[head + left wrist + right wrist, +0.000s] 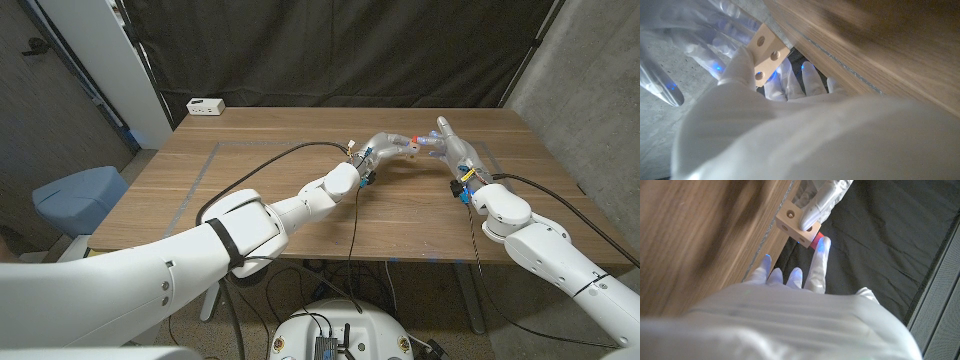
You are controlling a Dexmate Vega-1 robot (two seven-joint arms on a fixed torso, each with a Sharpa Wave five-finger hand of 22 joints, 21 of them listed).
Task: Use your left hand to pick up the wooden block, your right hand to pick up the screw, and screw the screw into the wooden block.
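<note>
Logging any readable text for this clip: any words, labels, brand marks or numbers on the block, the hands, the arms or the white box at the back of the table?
None can be read.
wooden block: bare wood with holes, no marking.
left hand and right hand: no lettering visible.
white box at the table's far edge: dark spots on its front, too small to tell as text.

Lab test bay: wooden table point(300, 170) against black curtain backdrop point(330, 50), bare concrete walls point(590, 70), white power strip point(205, 106) on table's far corner.
</note>
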